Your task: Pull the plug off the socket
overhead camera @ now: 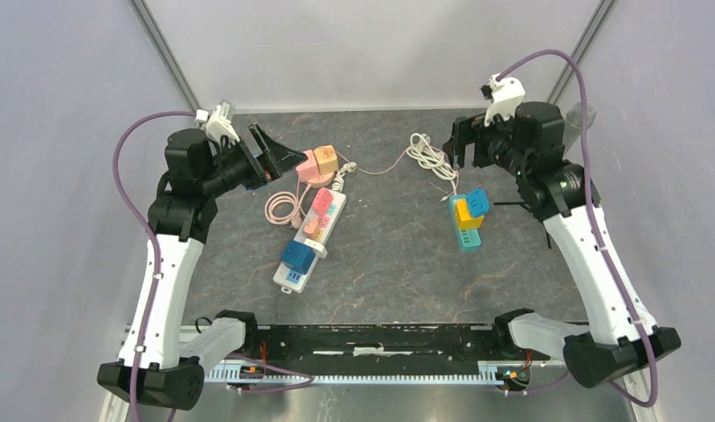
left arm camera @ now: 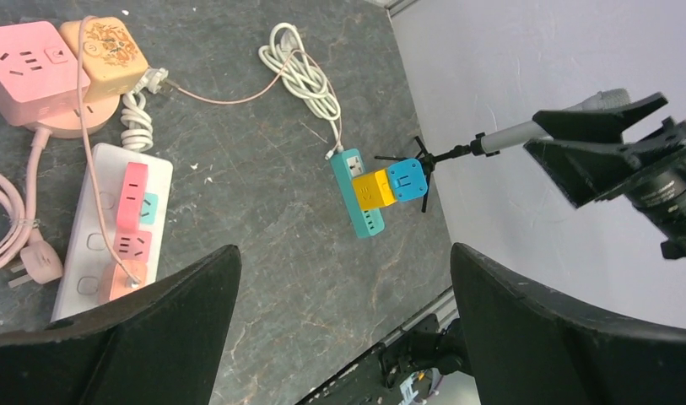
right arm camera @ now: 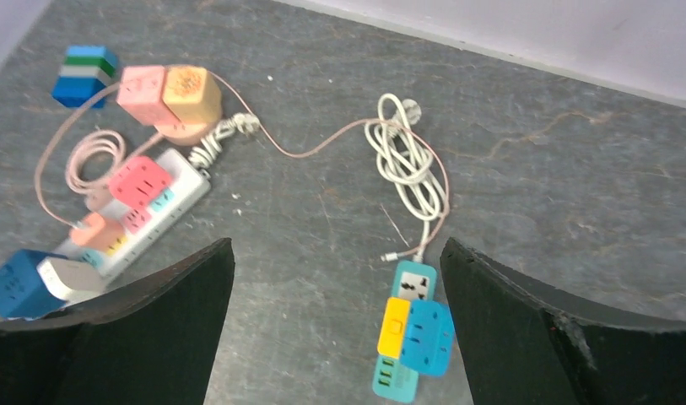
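Note:
A teal power strip (overhead camera: 466, 236) lies on the right of the mat with a yellow plug block (overhead camera: 464, 212) and a blue cube plug (overhead camera: 477, 202) seated in it. The right wrist view has the strip (right arm camera: 415, 283) low between my fingers, with the yellow block (right arm camera: 394, 326) and the blue cube (right arm camera: 426, 337) side by side. My right gripper (right arm camera: 336, 245) hangs open above and behind it, holding nothing. My left gripper (left arm camera: 343, 253) is open and empty too, raised at the left (overhead camera: 279, 158), far from the teal strip (left arm camera: 369, 221).
A white power strip (overhead camera: 334, 211) with pink and orange plugs and a blue cube (overhead camera: 297, 256) lies centre-left. Pink (overhead camera: 308, 164) and orange (overhead camera: 326, 159) cubes sit behind it. A coiled white cable (overhead camera: 428, 154) lies at the back. Walls close in both sides.

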`<action>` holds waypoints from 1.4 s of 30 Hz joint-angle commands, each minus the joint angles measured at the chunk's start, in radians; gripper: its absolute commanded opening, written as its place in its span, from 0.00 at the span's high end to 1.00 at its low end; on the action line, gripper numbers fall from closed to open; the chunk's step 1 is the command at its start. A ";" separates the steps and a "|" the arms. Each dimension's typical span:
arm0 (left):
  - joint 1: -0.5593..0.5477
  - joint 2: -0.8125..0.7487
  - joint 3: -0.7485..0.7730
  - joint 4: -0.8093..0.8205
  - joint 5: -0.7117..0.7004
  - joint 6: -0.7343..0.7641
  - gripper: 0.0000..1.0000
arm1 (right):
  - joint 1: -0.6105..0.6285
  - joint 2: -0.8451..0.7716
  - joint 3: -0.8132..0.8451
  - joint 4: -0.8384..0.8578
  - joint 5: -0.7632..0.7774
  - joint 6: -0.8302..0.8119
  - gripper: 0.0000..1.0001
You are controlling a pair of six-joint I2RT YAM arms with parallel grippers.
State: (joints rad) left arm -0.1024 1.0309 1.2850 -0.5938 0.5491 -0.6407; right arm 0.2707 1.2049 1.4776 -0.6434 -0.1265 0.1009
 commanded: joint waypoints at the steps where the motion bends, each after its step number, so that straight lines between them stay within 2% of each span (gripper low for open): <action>1: 0.000 -0.033 -0.038 0.147 0.020 -0.047 0.00 | 0.096 -0.076 -0.087 0.022 0.231 -0.077 0.05; 6: -0.039 -0.017 -0.054 0.146 -0.004 -0.032 0.00 | 0.174 -0.117 -0.192 -0.014 0.490 -0.049 0.05; 9: -0.112 0.013 -0.059 0.144 -0.048 -0.029 0.00 | 0.180 -0.125 -0.235 -0.064 0.562 -0.007 0.04; 14: -0.285 0.066 -0.094 0.191 -0.177 -0.054 0.00 | 0.180 -0.121 -0.316 -0.125 0.549 0.080 0.02; 20: -0.412 0.182 -0.129 0.274 -0.169 -0.096 0.00 | 0.180 -0.134 -0.485 -0.060 0.554 0.281 0.02; 24: -0.450 0.243 -0.116 0.273 -0.167 -0.089 0.00 | 0.179 -0.112 -0.518 -0.026 0.613 0.331 0.02; 28: -0.474 0.283 -0.115 0.285 -0.157 -0.091 0.01 | 0.173 -0.092 -0.544 0.007 0.647 0.337 0.02; 32: -0.503 0.324 -0.116 0.300 -0.144 -0.105 0.02 | 0.145 -0.095 -0.590 0.115 0.597 0.295 0.02; 36: -0.527 0.369 -0.122 0.333 -0.133 -0.133 0.05 | 0.078 -0.066 -0.583 0.137 0.555 0.270 0.03; 39: -0.543 0.410 -0.116 0.356 -0.134 -0.155 0.07 | 0.035 -0.060 -0.589 0.182 0.495 0.237 0.06; 42: -0.557 0.453 -0.104 0.378 -0.130 -0.172 0.09 | 0.018 -0.047 -0.601 0.221 0.423 0.210 0.14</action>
State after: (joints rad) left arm -0.6407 1.4384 1.1580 -0.2924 0.4015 -0.7559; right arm 0.3088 1.1496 0.8856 -0.5251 0.3927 0.3576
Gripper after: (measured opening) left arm 0.928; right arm 0.903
